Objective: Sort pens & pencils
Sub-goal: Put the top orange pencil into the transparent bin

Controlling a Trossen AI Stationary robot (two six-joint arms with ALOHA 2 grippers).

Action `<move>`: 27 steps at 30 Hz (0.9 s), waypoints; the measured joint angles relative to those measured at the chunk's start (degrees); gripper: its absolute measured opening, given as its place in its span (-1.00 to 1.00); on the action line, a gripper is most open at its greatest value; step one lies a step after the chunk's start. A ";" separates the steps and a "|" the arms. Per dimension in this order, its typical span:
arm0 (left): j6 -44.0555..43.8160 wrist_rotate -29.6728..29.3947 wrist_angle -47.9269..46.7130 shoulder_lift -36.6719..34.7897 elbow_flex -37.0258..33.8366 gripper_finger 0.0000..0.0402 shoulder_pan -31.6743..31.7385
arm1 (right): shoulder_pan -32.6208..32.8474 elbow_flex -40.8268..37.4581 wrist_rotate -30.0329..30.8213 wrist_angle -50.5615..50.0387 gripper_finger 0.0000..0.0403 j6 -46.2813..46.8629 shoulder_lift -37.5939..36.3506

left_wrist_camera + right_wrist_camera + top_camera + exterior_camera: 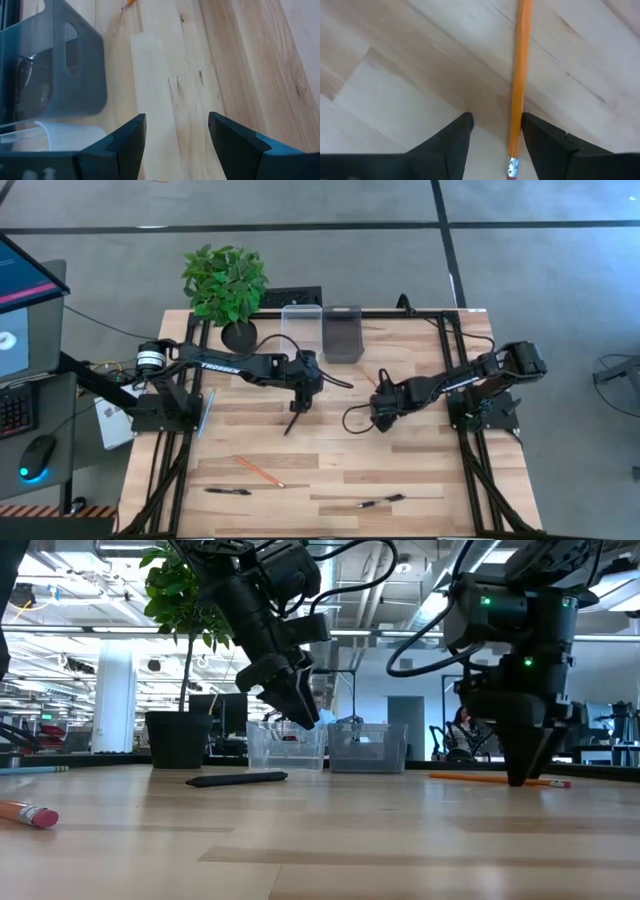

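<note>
Near the counter's middle, we have the right pincer down low over an orange pencil, fingers apart and straddling the eraser end — the pencil runs just inside one finger, off-centre in the gap, not yet clamped. We judge this as the pre-grasp line-up; a small sideways shift would centre it before closing, otherwise the finger may nudge it and roll it away.

The left pincer hangs above the counter just beside the two bins, fingers wide apart, holding nothing. The smoky grey bin and the clear bin stand side by side at the far edge — probably one per sort class, so parking the left arm there keeps drop-offs short.

Still loose on the counter:
- black pen lying just below the left pincer
- pencil near the front left
- pen at the front edge, left
- pen at the front edge, centre

Bin contents — we cannot tell. Potted plant sits left of the bins, clear of both arms.
</note>
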 joint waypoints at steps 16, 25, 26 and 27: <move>-0.07 0.02 -0.79 0.04 0.02 0.04 0.00 | -0.96 0.11 -1.24 -0.29 -0.14 -1.28 0.00; -0.12 0.02 -2.37 0.07 0.04 0.04 0.00 | -0.96 0.11 -1.67 -0.40 -0.61 -4.69 0.00; -0.16 0.02 -2.60 0.09 0.04 0.04 0.00 | -0.96 0.11 -1.67 -0.50 -0.66 -4.84 0.00; -0.24 0.02 -2.73 0.09 0.04 0.04 0.00 | -0.96 0.11 -1.67 -0.59 -0.70 -5.35 -0.01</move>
